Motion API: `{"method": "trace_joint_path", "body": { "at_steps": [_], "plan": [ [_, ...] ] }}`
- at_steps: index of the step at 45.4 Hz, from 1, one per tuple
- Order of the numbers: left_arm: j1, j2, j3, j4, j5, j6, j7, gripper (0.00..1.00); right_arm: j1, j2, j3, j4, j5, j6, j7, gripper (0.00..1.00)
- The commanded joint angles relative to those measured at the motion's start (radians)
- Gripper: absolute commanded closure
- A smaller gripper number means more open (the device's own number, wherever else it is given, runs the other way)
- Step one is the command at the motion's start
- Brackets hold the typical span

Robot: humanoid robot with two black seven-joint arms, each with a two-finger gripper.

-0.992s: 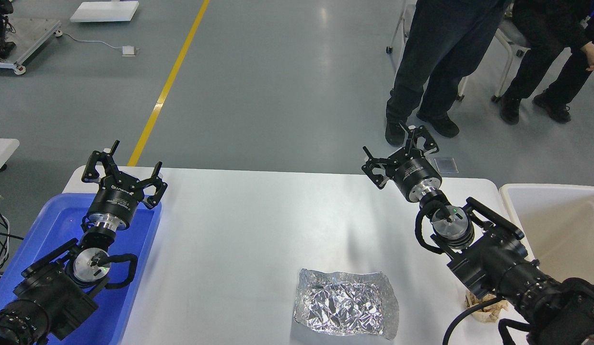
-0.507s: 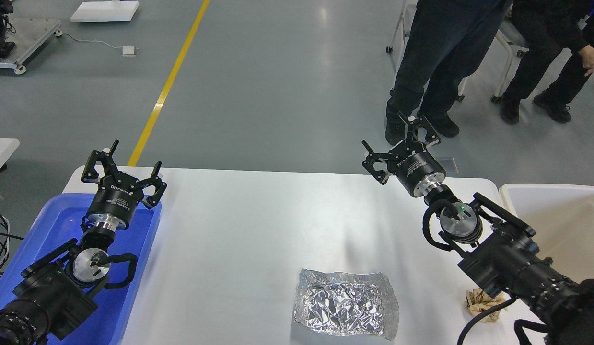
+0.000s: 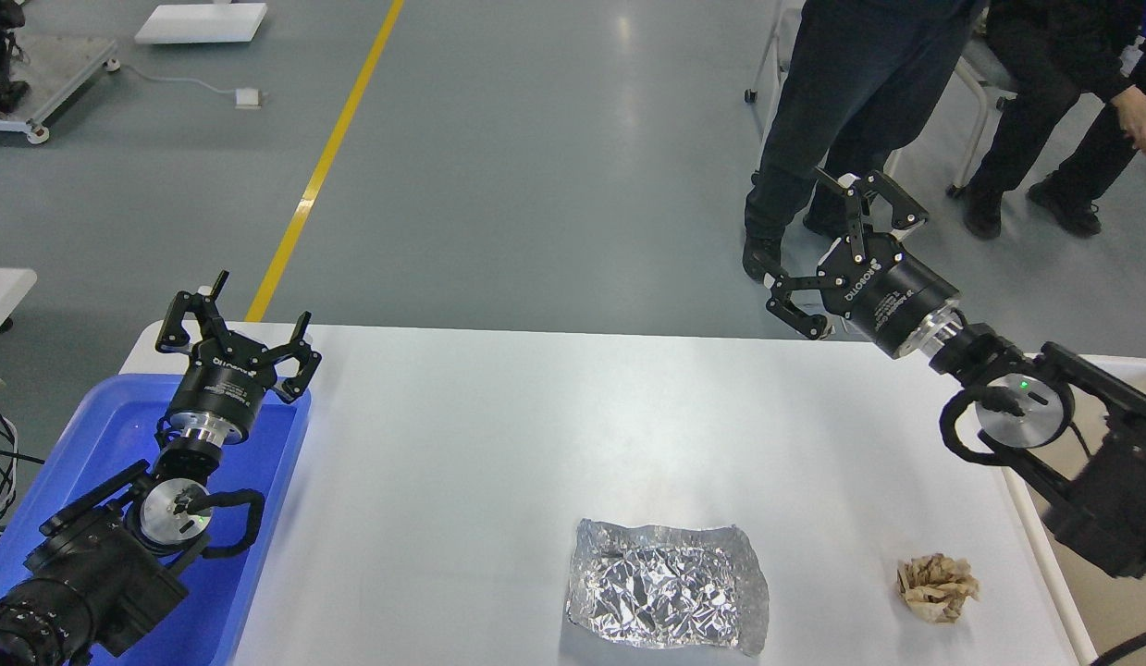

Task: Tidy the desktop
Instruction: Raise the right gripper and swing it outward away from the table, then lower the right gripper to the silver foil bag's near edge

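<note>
The desktop [image 3: 536, 435] is a large white tabletop. A crumpled sheet of silver foil [image 3: 667, 587] lies flat on it near the front middle. A crumpled ball of brown paper [image 3: 937, 586] lies at the front right. My left gripper [image 3: 235, 326] is open and empty, above the far corner of the blue tray [image 3: 249, 555] at the left. My right gripper [image 3: 836, 250] is open and empty, raised over the table's far right edge, well away from the foil and the paper ball.
A cream-white rimmed bin [image 3: 1058, 564] stands at the right edge, mostly behind my right arm. Two people [image 3: 841, 111] stand and sit beyond the table's far right. A yellow floor line [image 3: 323, 166] runs past the far left corner.
My right arm has swung up and to the right, uncovering the brown paper ball on the table. The left arm has not moved.
</note>
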Motion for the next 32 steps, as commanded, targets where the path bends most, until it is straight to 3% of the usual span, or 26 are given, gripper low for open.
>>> {"method": "trace_joint_path", "body": {
  "at_steps": [1,9,17,20,26,32],
  "plan": [
    [0.0,0.0,0.0,0.0,0.0,0.0,0.0,0.0,-0.041,-0.212,-0.037,0.251,-0.175,-0.002,0.0,0.0],
    [0.0,0.0,0.0,0.0,0.0,0.0,0.0,0.0,-0.047,-0.275,-0.101,0.39,-0.362,-0.032,0.0,0.0],
    [0.0,0.0,0.0,0.0,0.0,0.0,0.0,0.0,-0.05,-0.263,-0.184,0.403,-0.609,-0.083,0.008,0.0],
    [0.0,0.0,0.0,0.0,0.0,0.0,0.0,0.0,-0.054,-0.262,-0.233,0.4,-0.741,-0.097,0.051,0.0],
    [0.0,0.0,0.0,0.0,0.0,0.002,0.0,0.0,-0.106,-0.262,-0.328,0.401,-1.014,-0.155,0.19,0.0],
    [0.0,0.0,0.0,0.0,0.0,0.0,0.0,0.0,-0.166,-0.246,-0.361,0.377,-1.241,-0.244,0.207,0.0]
  ]
}}
